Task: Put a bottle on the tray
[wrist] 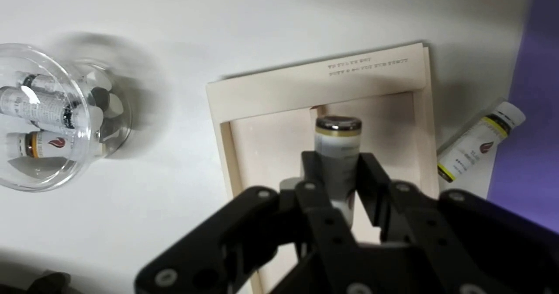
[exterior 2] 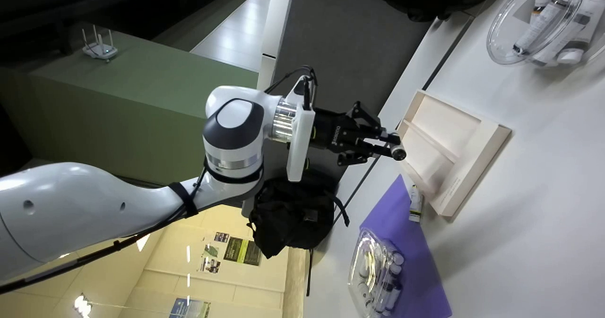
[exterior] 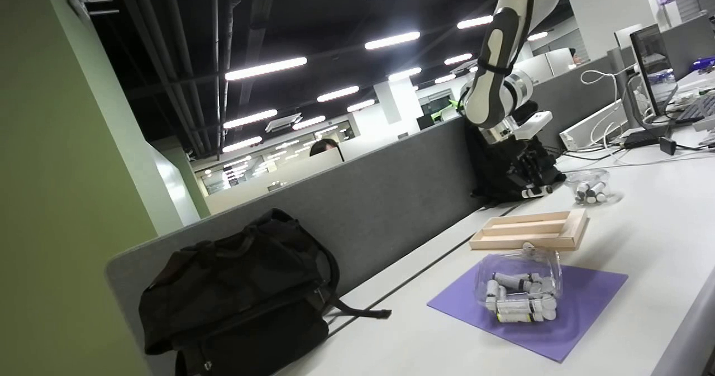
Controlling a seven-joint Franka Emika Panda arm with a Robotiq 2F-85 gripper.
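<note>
Gripper [wrist: 339,167]: black, two-fingered, clenched on the held bottle [wrist: 338,147]. Bottle: white label, dark end with a gold band, lying crosswise in the grip rather than upright. Wooden tray [wrist: 319,80]: pale, shallow, below the bottle and apart from it; a divider [exterior 2: 431,141] makes two compartments. Step in hand, as judged: setting the bottle down inside. In the wrist view the bottle and fingers [wrist: 311,165] hide most of the divider, so a small shift over a single compartment seems wise; then a level descent, contact with the floor of the tray, and only a slight parting of the fingers, since a round body may roll. Pale rounded shape [wrist: 289,183], behind the fingers: too hidden to identify, best avoided. Loose bottle [wrist: 474,145]: on its side, just beside the tray, cap end reaching the purple mat [exterior: 592,292]. Transparent tub [wrist: 48,171]: bottles [wrist: 50,144] inside, across the tray from the mat. Transparent container [exterior: 503,261]: bottles [exterior: 514,307] inside, on the mat. Farthest: black backpack [exterior: 240,292], grey partition [exterior: 402,180].
</note>
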